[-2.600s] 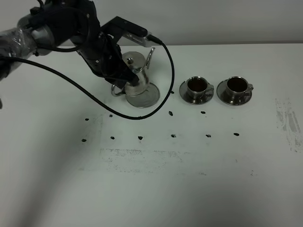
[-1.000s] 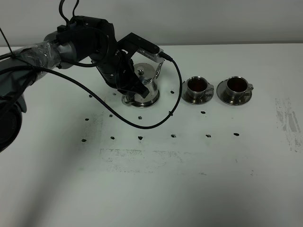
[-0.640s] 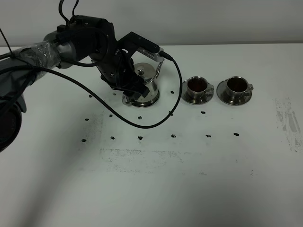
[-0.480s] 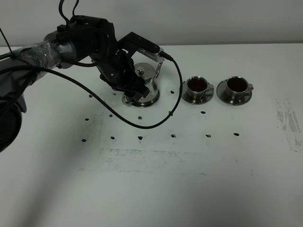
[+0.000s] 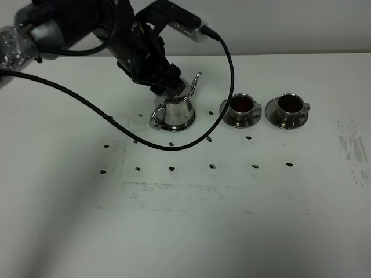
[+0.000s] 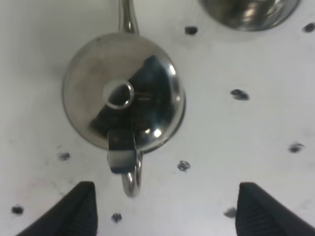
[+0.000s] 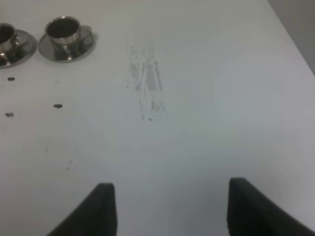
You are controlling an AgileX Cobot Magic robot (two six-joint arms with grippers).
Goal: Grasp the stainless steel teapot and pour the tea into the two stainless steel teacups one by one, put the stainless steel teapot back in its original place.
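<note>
The stainless steel teapot (image 5: 175, 110) stands upright on its round steel dish (image 5: 186, 123), spout toward the cups, loop handle (image 5: 155, 117) to the left. In the left wrist view the teapot (image 6: 123, 98) lies below and between the spread fingers (image 6: 81, 209). My left gripper (image 5: 169, 88) hovers open just above the lid, holding nothing. The two stainless steel teacups (image 5: 242, 105) (image 5: 290, 104) sit on saucers to the right, both holding dark tea. The right wrist view shows two cups (image 7: 64, 28) far off; my right gripper (image 7: 170, 211) is open and empty, out of the exterior view.
The left arm's black cable (image 5: 191, 139) loops down onto the table in front of the teapot and close to the nearer cup's saucer (image 5: 227, 119). Small black marks (image 5: 172, 169) dot the white table. Scuffed patches (image 5: 353, 147) lie at the right and front.
The teapot was tilted in my left gripper, then set upright on the dish. My left gripper has since let go of the handle and risen above the pot.
</note>
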